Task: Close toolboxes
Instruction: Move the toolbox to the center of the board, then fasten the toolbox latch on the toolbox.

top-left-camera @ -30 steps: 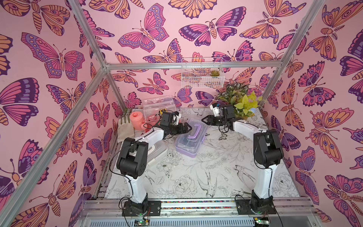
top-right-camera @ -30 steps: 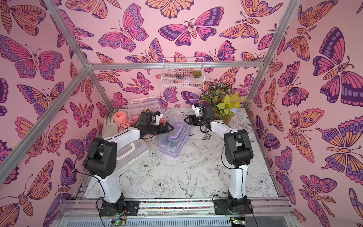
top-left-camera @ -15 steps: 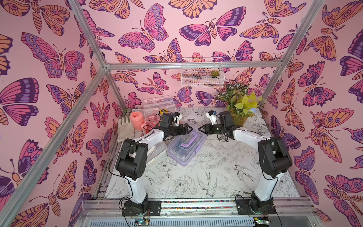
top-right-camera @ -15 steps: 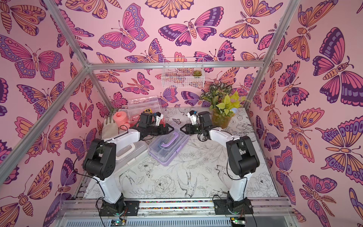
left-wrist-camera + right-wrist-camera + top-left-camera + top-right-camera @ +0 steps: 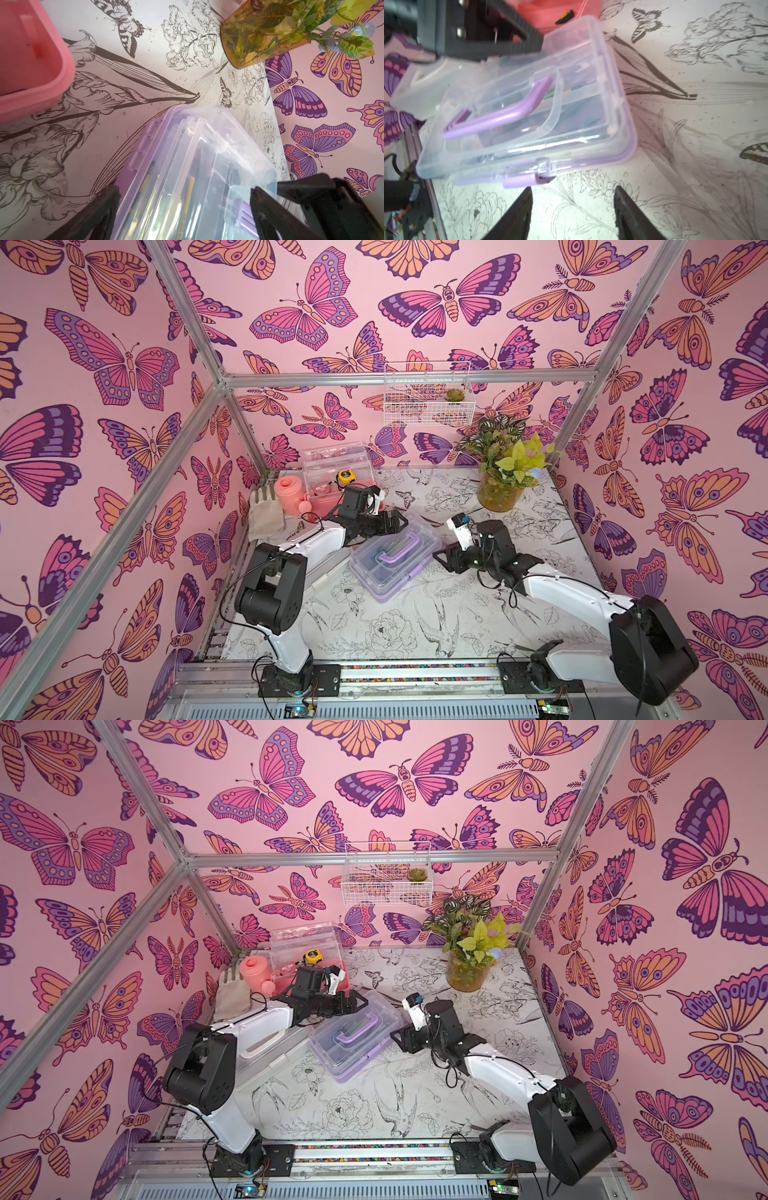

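Purple toolbox (image 5: 395,560) sits mid-worktop, lid down, but its latch (image 5: 519,182) looks unsnapped. Left fingers (image 5: 268,212) are spread wide and empty, bracketing its far end. Right fingers (image 5: 522,214) are parted and empty, just off the latch. Brace left, then press the latch squarely home.

Pink butterfly wallpaper (image 5: 374,344) surrounds a floral-sketched tabletop (image 5: 415,614), seemingly evenly lit.

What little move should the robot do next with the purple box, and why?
Probably ease the right gripper forward to press the purple latch shut. The purple toolbox has its lid down, but the latch looks unsnapped, and the open jaws face it, just apart.
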